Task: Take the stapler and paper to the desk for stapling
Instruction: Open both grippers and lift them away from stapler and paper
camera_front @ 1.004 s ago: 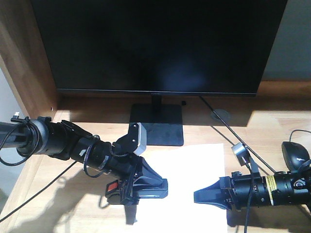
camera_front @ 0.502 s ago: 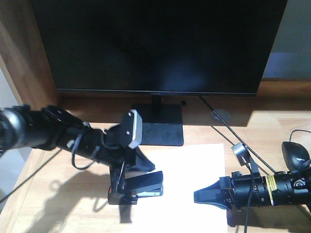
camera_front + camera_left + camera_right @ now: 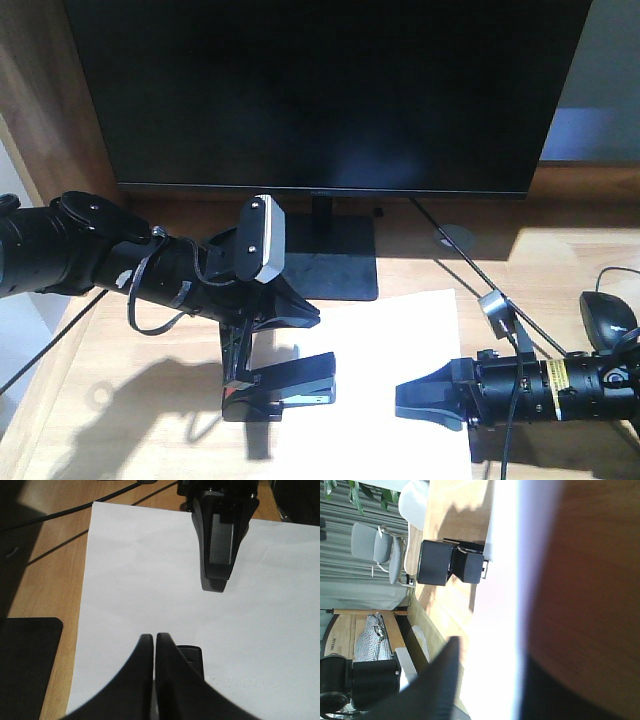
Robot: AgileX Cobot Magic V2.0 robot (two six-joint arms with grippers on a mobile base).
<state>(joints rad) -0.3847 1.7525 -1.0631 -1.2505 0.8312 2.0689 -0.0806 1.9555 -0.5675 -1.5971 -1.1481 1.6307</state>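
A wooden table (image 3: 130,400) carries a monitor (image 3: 320,90) and the paper (image 3: 390,370) near its front edge. The stapler (image 3: 280,388) sits on the paper's left edge. Left gripper (image 3: 290,312) hovers above, fingers together; right gripper (image 3: 405,400) pins the sheet, closed. Pressing off-centre could tip the stapler or drag the paper.

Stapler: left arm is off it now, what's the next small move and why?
Probably bring the left gripper back down onto the stapler's raised top arm and press. The stapler sits over the left edge of the paper on the desk, mouth open toward the sheet, nothing gripping it. The left fingers look shut and hover above it, while the right gripper rests shut on the sheet.
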